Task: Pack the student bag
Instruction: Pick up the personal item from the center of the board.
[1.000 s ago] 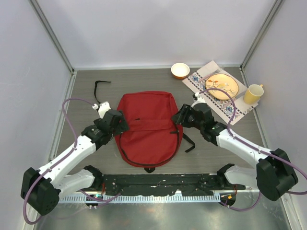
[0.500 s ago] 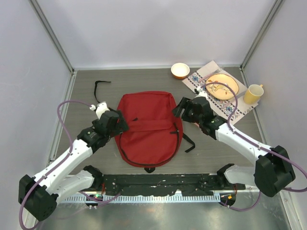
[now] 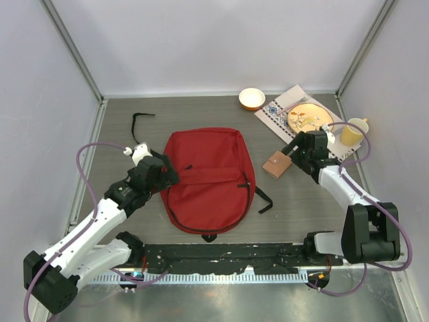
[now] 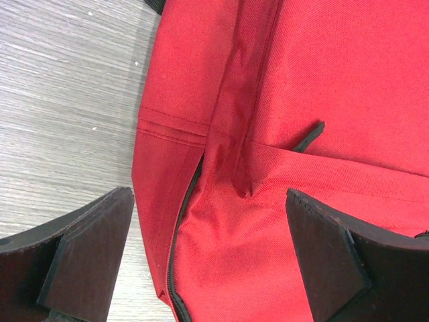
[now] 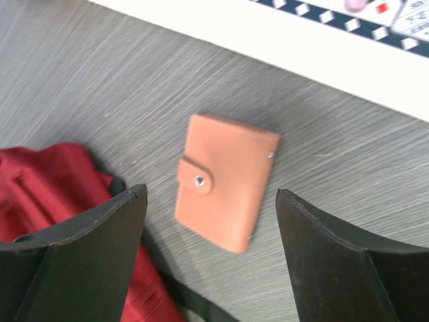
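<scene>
The student bag [image 3: 208,178], a red backpack, lies flat in the middle of the table. My left gripper [image 3: 163,172] is open at the bag's left edge; in the left wrist view its fingers [image 4: 211,261] straddle the red fabric [image 4: 322,80] and a dark zipper [image 4: 179,228], holding nothing. A small tan snap wallet [image 3: 275,166] lies on the table just right of the bag. My right gripper [image 3: 293,153] is open and empty beside it; in the right wrist view the wallet [image 5: 224,181] lies flat just beyond the gripper [image 5: 211,255], with the bag's corner [image 5: 47,181] at the left.
A patterned placemat [image 3: 275,114] at the back right bears an orange plate [image 3: 310,119]. A yellow mug [image 3: 353,131] stands by its right edge and an orange bowl [image 3: 251,98] behind. A loose black strap [image 3: 139,121] lies at back left. The bag's strap [image 3: 263,199] trails right.
My right arm has swung right, away from the bag's upper right corner, and the tan wallet now shows on the table there. My left gripper has hardly moved.
</scene>
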Controlling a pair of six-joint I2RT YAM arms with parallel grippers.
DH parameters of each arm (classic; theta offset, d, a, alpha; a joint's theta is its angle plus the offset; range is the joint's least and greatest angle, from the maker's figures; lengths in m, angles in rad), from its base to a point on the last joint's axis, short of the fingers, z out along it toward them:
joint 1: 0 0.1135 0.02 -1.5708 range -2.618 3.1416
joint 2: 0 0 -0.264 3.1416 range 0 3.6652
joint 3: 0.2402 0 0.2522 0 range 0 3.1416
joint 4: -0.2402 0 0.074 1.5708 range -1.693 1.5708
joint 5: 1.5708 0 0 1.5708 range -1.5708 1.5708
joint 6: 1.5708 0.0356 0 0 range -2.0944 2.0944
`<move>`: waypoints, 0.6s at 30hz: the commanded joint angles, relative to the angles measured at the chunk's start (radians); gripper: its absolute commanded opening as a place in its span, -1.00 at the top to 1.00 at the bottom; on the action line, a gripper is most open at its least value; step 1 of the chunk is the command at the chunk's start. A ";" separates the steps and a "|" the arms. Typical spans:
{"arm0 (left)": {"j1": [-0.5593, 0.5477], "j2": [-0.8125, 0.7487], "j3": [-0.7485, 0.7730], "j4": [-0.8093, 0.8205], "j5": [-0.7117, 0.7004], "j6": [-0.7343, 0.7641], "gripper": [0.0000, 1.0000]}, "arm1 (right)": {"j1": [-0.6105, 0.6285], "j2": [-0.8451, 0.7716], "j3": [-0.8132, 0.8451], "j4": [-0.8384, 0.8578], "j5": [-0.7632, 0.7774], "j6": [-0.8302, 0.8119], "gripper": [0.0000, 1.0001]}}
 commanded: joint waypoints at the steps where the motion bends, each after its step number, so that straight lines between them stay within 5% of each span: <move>1: 0.003 -0.025 0.005 0.005 0.007 -0.007 -0.99 | -0.072 0.042 -0.012 0.065 -0.067 -0.043 -0.65; 18: 0.003 -0.022 -0.014 0.017 0.025 -0.002 -0.99 | -0.126 0.233 0.000 0.158 -0.210 -0.060 -0.65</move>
